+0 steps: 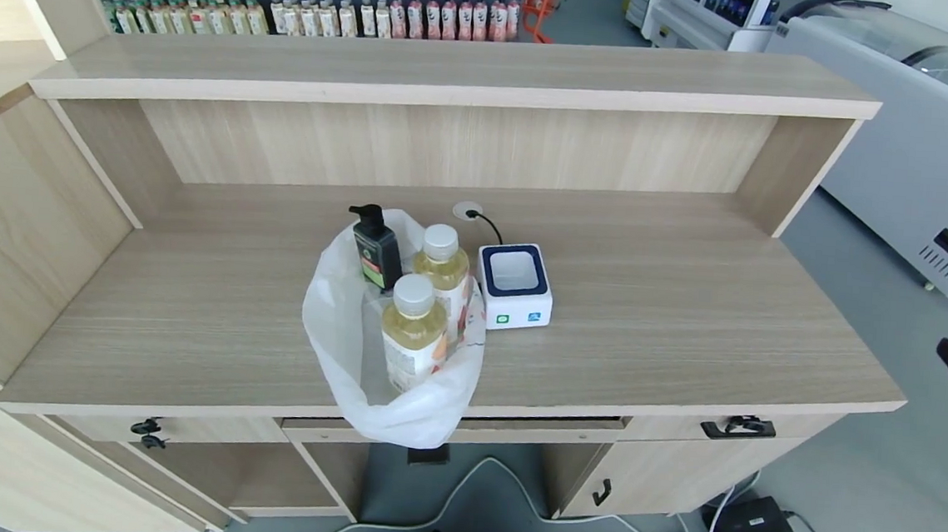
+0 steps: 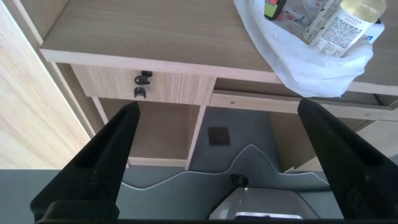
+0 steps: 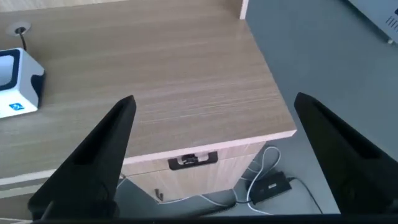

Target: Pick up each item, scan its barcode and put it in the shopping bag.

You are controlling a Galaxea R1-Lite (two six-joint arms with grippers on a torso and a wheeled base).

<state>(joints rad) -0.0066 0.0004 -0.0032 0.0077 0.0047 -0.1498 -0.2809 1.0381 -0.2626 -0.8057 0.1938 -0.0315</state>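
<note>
Bright even light, faint soft shadows, head view bowed at edges

The counter [image 1: 646,311] is pale, matt wood-grain board, and at centre frame the shopping bag [image 1: 332,323] is thin, crinkled, translucent white plastic holding two clear glossy plastic bottles [image 1: 412,333] and a dark glossy pump bottle [image 1: 376,252], beside a smooth white plastic scanner [image 1: 521,307] with a glossy window.
</note>
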